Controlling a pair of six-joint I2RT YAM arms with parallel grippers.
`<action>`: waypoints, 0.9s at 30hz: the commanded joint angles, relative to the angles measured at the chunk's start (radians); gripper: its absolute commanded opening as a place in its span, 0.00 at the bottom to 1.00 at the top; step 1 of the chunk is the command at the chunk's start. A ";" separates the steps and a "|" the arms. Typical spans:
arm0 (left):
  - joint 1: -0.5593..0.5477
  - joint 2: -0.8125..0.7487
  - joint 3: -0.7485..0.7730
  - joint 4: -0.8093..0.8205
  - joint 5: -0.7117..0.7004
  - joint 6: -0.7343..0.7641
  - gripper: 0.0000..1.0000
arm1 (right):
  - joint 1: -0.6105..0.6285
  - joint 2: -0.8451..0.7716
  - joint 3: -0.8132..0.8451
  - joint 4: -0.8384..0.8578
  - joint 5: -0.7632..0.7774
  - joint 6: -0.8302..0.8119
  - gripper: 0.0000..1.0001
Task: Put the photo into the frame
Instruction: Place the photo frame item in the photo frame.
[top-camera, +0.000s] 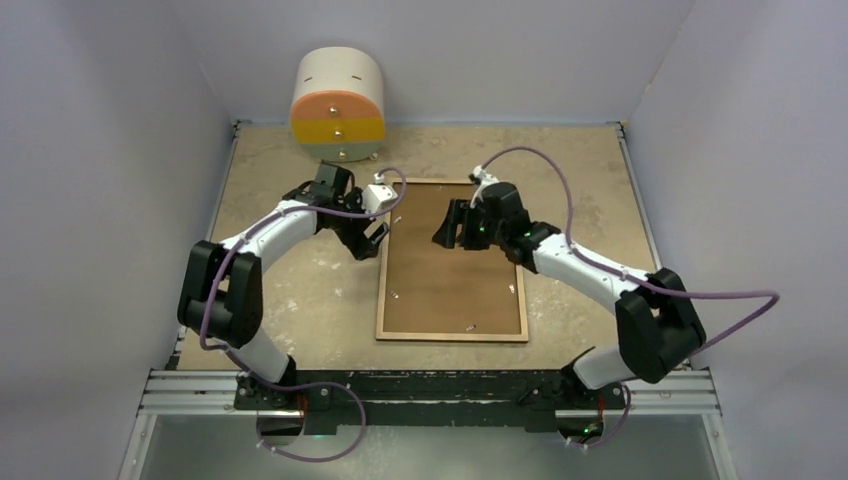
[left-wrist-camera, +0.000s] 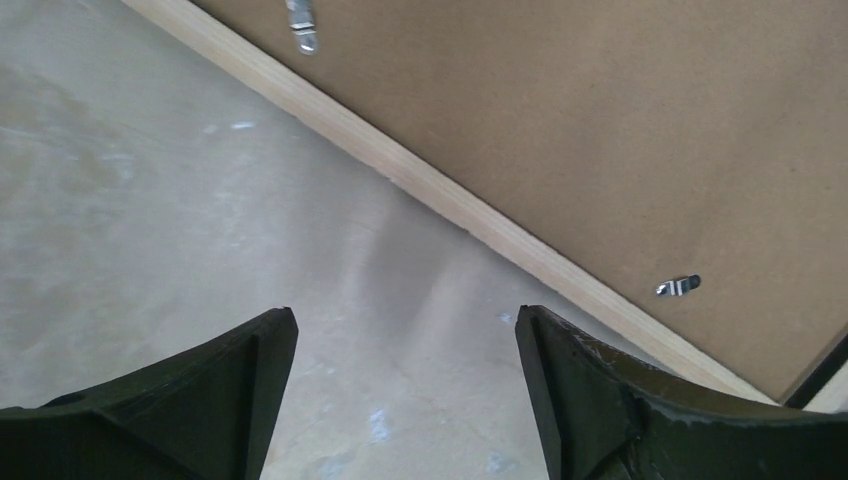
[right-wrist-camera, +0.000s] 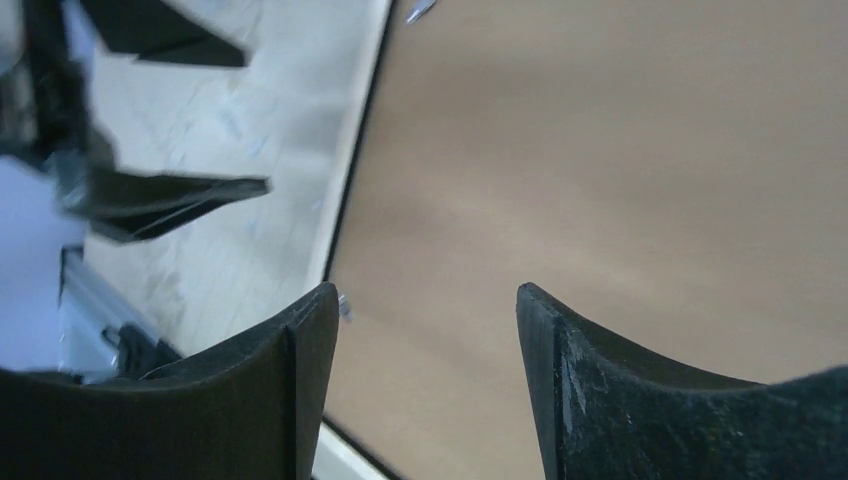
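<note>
The beige, mottled stone-look table (top-camera: 300, 300) filled most of my workspace, shut in by pale lilac walls (top-camera: 110, 150) on the left, the right and the far side. The large rectangular frame (top-camera: 450, 337) lay flat on it, back side up, right of the table's centre, its light-brown wooden edge showing all round. The plain brown backing board (top-camera: 450, 280) sat inside it and covered the whole opening, so whatever lay beneath was hidden from me. At the far left corner stood a white drum-shaped drawer unit (top-camera: 338, 105) with orange, yellow and grey-green drawer fronts, all of them pushed in, contents unseen.

Bare tabletop ran along the frame's left side and between its far edge and the back wall; less of it showed on the right. The frame's near edge stopped close to the metal rail (top-camera: 430, 395) that carried my bases.

My left gripper (top-camera: 372, 238) hung just beside the frame's left edge near the far corner, over bare table, its black fingers (left-wrist-camera: 240, 380) spread apart with nothing between them. My right gripper (top-camera: 452, 228) hung above the far part of the backing board, jaws likewise apart and empty, touching nothing I could see. Small silver turn clips (left-wrist-camera: 678, 286) sat just inside the wooden edge
</note>
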 joint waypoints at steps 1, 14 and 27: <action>0.007 0.047 -0.041 0.030 0.128 -0.099 0.82 | 0.107 0.031 -0.081 0.238 -0.114 0.089 0.67; 0.026 0.098 -0.107 0.085 0.267 -0.203 0.58 | 0.238 0.244 -0.138 0.522 -0.185 0.154 0.59; 0.030 0.108 -0.166 0.120 0.287 -0.212 0.46 | 0.304 0.355 -0.083 0.542 -0.186 0.150 0.56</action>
